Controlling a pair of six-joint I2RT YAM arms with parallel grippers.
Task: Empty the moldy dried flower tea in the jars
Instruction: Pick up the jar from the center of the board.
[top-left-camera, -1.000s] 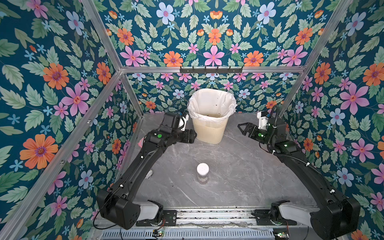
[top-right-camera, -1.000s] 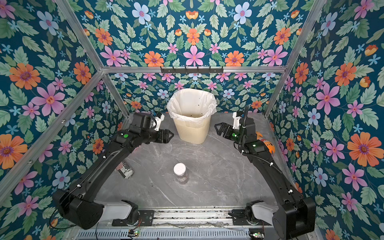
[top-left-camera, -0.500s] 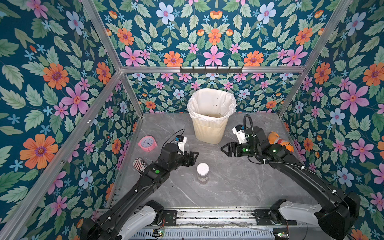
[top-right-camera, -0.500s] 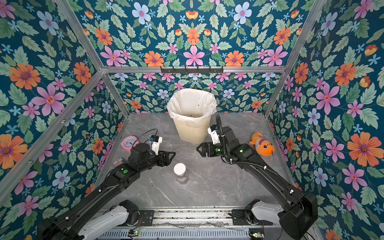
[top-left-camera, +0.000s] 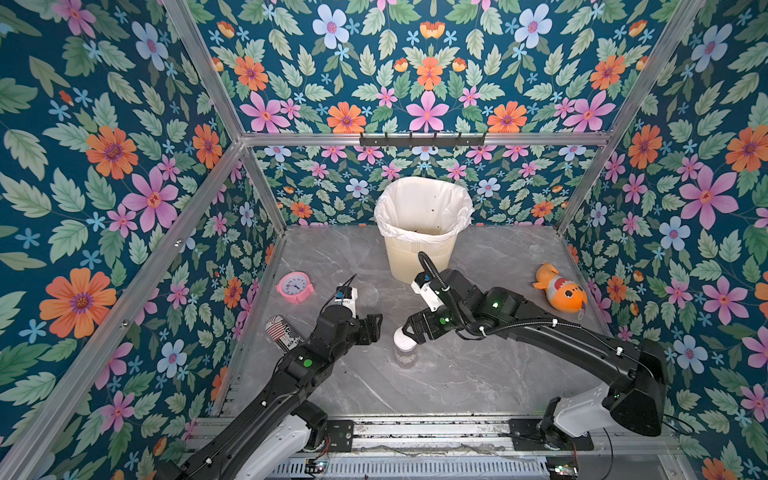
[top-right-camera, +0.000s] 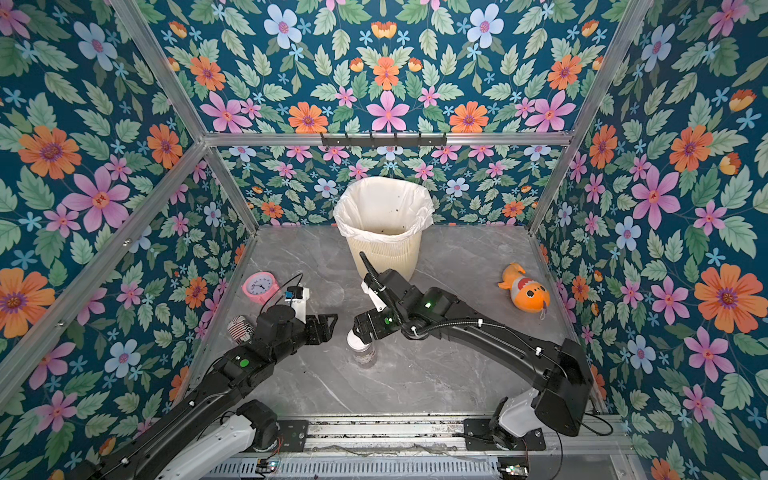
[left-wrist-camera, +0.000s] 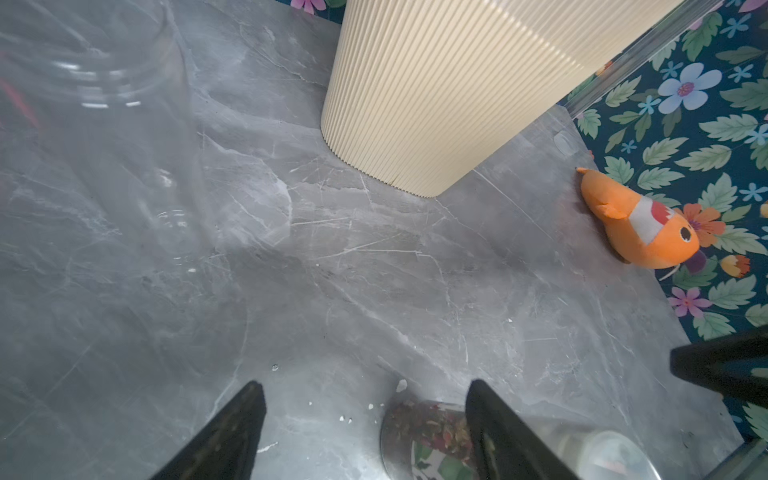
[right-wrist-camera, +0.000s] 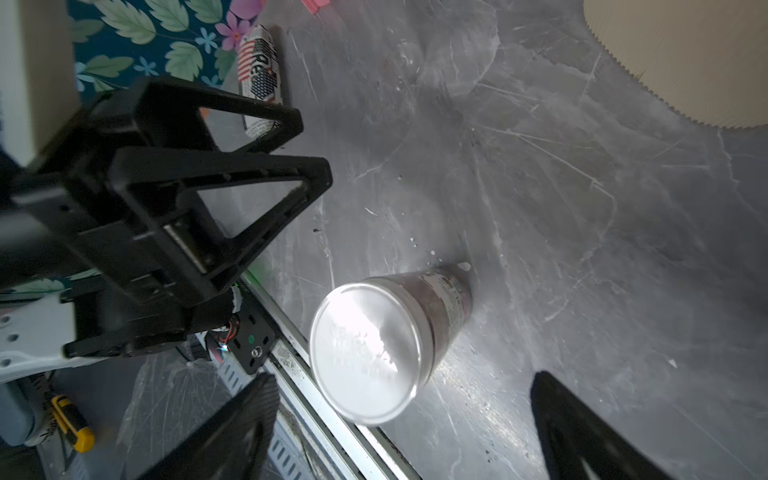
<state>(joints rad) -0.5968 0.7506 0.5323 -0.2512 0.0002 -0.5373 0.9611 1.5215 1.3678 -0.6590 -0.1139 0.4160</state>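
Now, my left fingers (top-left-camera: 374, 326) hang released just beside the jar (top-left-camera: 405, 354), which stands upright on the tabletop (top-left-camera: 478, 374), white lid (top-left-camera: 403, 341) on, dried flower tea (right-wrist-camera: 449, 291) inside. My right fingers (top-left-camera: 409, 331) are spread wide by that lid, gripping nothing. I judge this the approach: next, one side must steady the jar's body while the other twists the lid off, before tipping into the bin (top-left-camera: 419, 259)

Dark teal floral walls (top-left-camera: 124, 124), aluminium frame bars (top-left-camera: 291, 138), black hook rail (top-left-camera: 422, 141), grey marble floor (top-left-camera: 478, 374).
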